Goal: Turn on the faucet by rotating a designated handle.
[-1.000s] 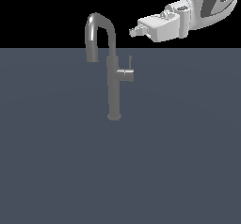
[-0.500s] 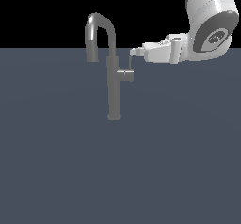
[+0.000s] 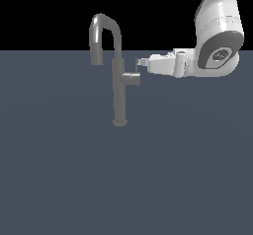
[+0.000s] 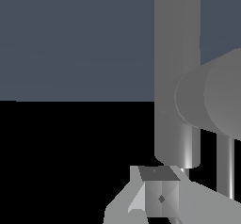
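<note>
The white robot gripper [image 3: 140, 62] reaches level at the thin grey lever handle [image 3: 136, 67] of the tall grey gooseneck faucet [image 3: 117, 76], presumably to push it; whether its fingers are parted is unclear.

1. Faucet [image 3: 118, 88]: grey metal, smooth, satin finish; a soft vertical highlight runs down the column, and a brighter sheen shows on the gooseneck bend.
2. Handle [image 3: 133, 75]: the same grey metal; its thick round stub looks matt and even in the wrist view [image 4: 212, 93], while the thin rod carries a narrow bright streak.
3. Gripper [image 3: 140, 61]: pale grey-white hard shell, plastic-like, smooth, faceted, with a dull sheen.
4. Arm [image 3: 217, 31]: glossy white moulded casing with a dark grey inset disc.
5. Floor [image 3: 64, 175]: flat slate-blue surface, uniformly matt, untextured.
</note>
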### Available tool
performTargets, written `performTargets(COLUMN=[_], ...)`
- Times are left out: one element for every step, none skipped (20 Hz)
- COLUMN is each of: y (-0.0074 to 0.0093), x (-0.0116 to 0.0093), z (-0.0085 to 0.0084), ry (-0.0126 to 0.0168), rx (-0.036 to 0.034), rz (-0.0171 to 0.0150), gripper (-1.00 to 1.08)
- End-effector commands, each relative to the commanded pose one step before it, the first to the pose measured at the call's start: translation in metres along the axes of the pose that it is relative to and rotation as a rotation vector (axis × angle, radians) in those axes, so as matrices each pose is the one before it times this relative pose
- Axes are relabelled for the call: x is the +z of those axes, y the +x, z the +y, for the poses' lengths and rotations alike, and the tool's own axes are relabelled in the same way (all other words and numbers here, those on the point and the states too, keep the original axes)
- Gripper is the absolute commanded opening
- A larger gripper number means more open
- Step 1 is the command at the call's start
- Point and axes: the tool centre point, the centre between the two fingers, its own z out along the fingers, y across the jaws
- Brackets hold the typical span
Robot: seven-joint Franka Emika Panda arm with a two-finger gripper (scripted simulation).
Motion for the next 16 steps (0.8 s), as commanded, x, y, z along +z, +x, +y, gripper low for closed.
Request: performTargets(y=[0.00086,-0.00046,-0.00028,0.0,0.0,0.0,-0.00002,-0.00116,-0.00117,-0.00118,-0.00119,-0.0012,-0.00121,-0.00122,-0.00123,-0.00124], x=[0.00053,0.00014,0.00016,0.0,0.0,0.0,-0.00008,0.00002,0.00002,0.00002,0.00002,0.00002,0.00002,0.00001,0.00001,0.00001], z=[-0.00047,0.00014,0.0001,0.0,0.0,0.0,0.00004,0.00265,0.00267,0.00269,0.0027,0.00272,0.00274,0.00275,0.00277,0.00278], ry=[0.00437,-0.00118,-0.00075,0.0,0.0,0.0,0.0,0.0,0.0,0.0,0.0,0.0,0.0,0.0,0.0,0.0], rx=[0.00317,-0.00132,-0.00078,0.0,0.0,0.0,0.0,0.0,0.0,0.0,0.0,0.0,0.0,0.0,0.0,0.0], rz=[-0.00384,0.00045,0.0005,0.0,0.0,0.0,0.0,0.0,0.0,0.0,0.0,0.0,0.0,0.0,0.0,0.0], gripper=[-1.0,-1.0,-1.0,-1.0,-1.0,-1.0,-1.0,-1.0,-1.0,-1.0,-1.0,-1.0,-1.0,-1.0,-1.0,-1.0])
